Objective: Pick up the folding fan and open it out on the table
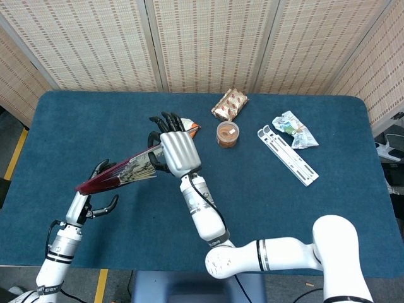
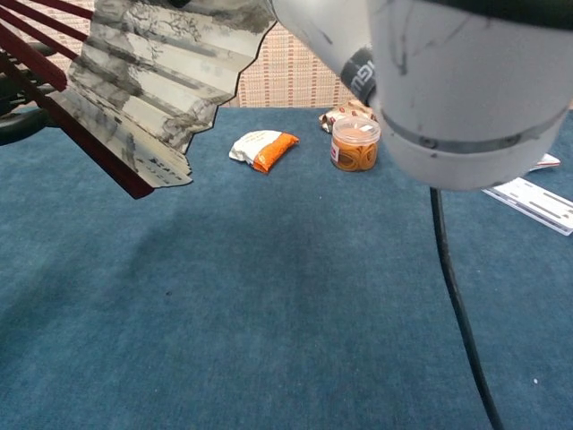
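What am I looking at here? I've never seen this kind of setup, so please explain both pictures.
A two-armed robot with human-like hands works at a blue table. One picture looks down from its head, the other looks forward from its chest. The right hand holds a partly opened folding fan in the air; its fingers wrap the paper end. The left hand is at the fan's red end; whether it grips is unclear. On the table lie an orange snack packet, a small jar, a brown packet, a crumpled wrapper and a white rack.
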